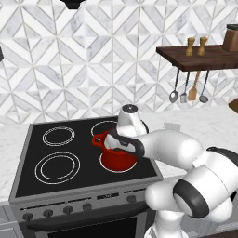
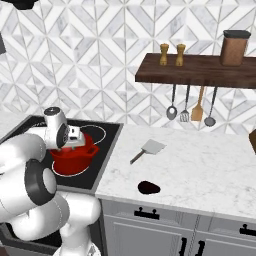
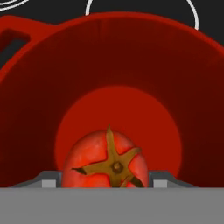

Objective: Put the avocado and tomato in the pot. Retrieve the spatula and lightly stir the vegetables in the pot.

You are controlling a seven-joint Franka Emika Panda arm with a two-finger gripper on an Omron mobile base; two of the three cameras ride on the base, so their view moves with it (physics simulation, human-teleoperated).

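Observation:
The red pot [image 1: 119, 161] [image 2: 70, 158] stands on the front right burner of the stove. My gripper [image 1: 112, 141] [image 2: 75, 139] hangs just over its mouth, pointing down. In the hand view the gripper [image 3: 106, 181] is shut on the tomato [image 3: 94, 158], a red ball with a brown star-shaped stem, held between both tips above the pot's red floor [image 3: 131, 109]. The avocado [image 2: 148, 187], a small dark lump, lies near the counter's front edge. The pale grey spatula [image 2: 148, 149] [image 1: 172, 125] lies flat on the counter to the right of the stove.
The black stove top [image 1: 56, 158] has other bare burners to the left. A wooden shelf [image 2: 200, 70] on the wall carries shakers and a jar, with a ladle and other utensils [image 2: 190, 107] hanging under it. White marble counter [image 2: 200, 165] stretches right.

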